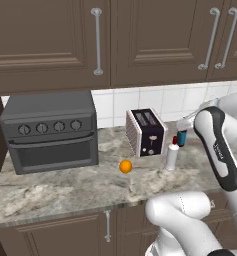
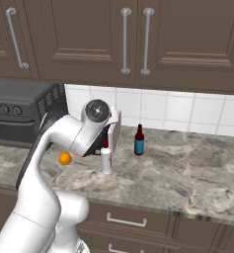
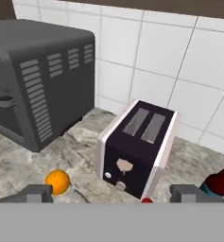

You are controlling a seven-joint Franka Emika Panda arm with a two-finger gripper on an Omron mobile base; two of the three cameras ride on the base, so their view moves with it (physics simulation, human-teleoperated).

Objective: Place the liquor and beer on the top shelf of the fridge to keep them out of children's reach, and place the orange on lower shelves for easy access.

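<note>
Beside toaster [image 1: 146, 132]: liquor [image 1: 172, 156], beer [image 2: 139, 140], orange [image 1: 125, 166]; toaster oven [image 1: 50, 131] left. Claw [image 3: 111, 194] open, empty.

No legible text anywhere. A line of small lettering runs along the dark band of the robot arm [image 1: 221, 150], too blurred to read. Liquor bottle [image 1: 172, 156] label unreadable.

Two bottles (liquor [image 1: 172, 156], beer [image 2: 139, 140]), one orange [image 1: 125, 166], one toaster [image 1: 146, 132].

Even, soft rendered light, no glare. A faint shadow sits under the upper cabinets [image 1: 90, 45] at twelve o'clock. Textures look coarse, edges slightly jagged; no blur.
</note>
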